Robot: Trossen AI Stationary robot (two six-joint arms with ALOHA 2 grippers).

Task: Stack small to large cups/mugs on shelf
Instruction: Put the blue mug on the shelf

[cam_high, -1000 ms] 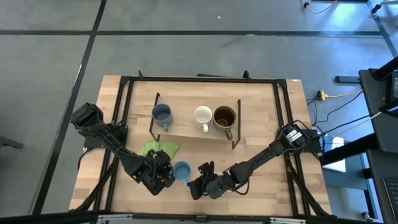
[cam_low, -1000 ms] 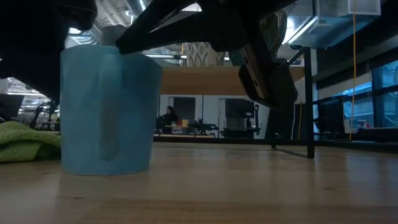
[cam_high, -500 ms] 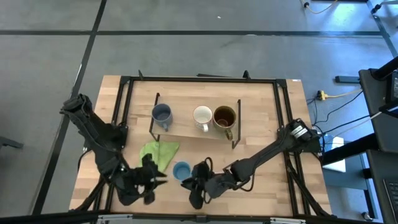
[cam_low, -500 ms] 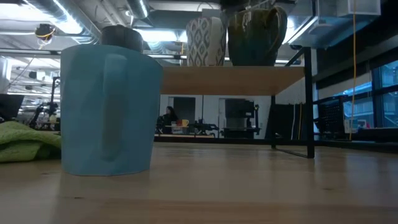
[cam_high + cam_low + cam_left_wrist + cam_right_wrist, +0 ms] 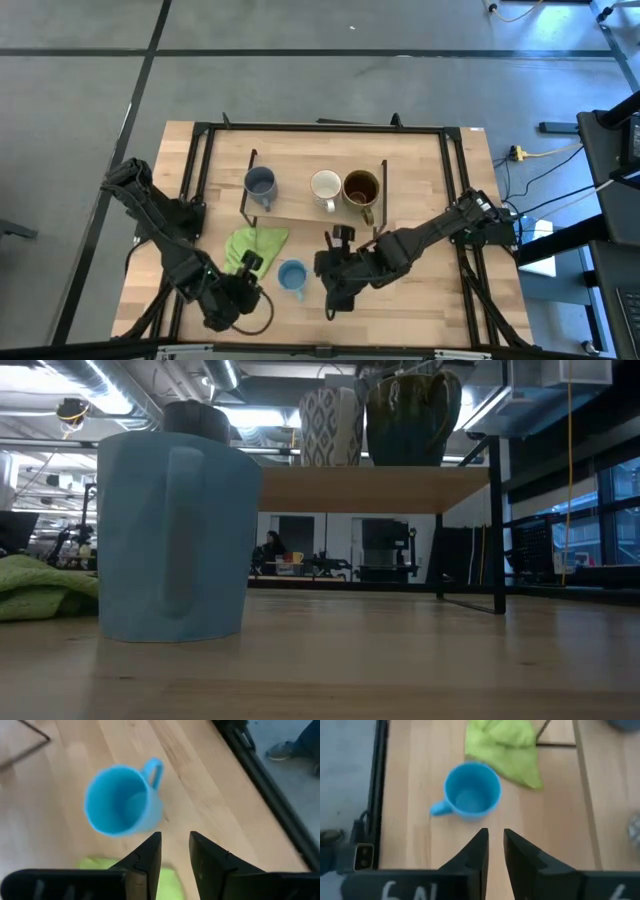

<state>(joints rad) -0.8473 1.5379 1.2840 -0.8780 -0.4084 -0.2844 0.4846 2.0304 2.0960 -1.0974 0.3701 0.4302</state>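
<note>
The light blue mug stands upright on the tabletop in front of the shelf, its handle toward the near edge. On the shelf board stand the grey-blue mug, the white mug and the brown mug. My left gripper hovers left of the light blue mug, over the green cloth's near edge. Its fingers are open with nothing between them. My right gripper hovers to the mug's right, its fingers a little apart and empty. Neither gripper shows in the low view.
A crumpled green cloth lies just left of the light blue mug. Black rails run along the table's sides, and the shelf's wire ends stand on the tabletop. A person's shoe shows on the floor past the near edge.
Both grippers have drawn back from the light blue mug and risen, each rolling its wrist: the left toward the table's left and near edge, the right toward the right. Their dark shapes have left the low view. The mug stands where it was.
</note>
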